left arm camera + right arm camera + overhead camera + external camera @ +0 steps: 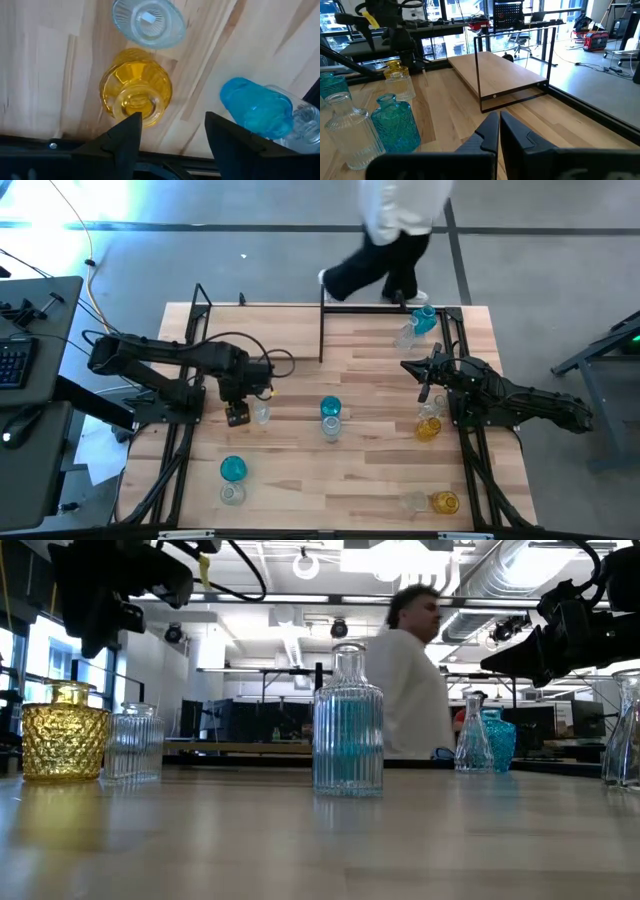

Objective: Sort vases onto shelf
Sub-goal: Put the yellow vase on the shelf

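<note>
My left gripper (pixel 237 412) (pixel 172 132) hangs open just above an amber vase (pixel 136 92) (pixel 65 745) that stands upright on the table. Its fingers do not touch the vase. A clear vase (pixel 148 22) (pixel 260 412) stands beside the amber one. A teal vase and a clear vase (pixel 331 418) stand at the table's middle. My right gripper (pixel 422 375) (pixel 499 125) is shut and held in the air at the table's right side. The shelf (pixel 495 70) (pixel 260 330) sits at the far edge with nothing on its plank.
Other vases stand in pairs: teal and clear (pixel 232 480) near left, amber and clear (pixel 428 420) under my right arm, clear and amber (pixel 432 502) near right, teal and clear (pixel 418 326) far right. A person (pixel 390 240) walks past the far edge.
</note>
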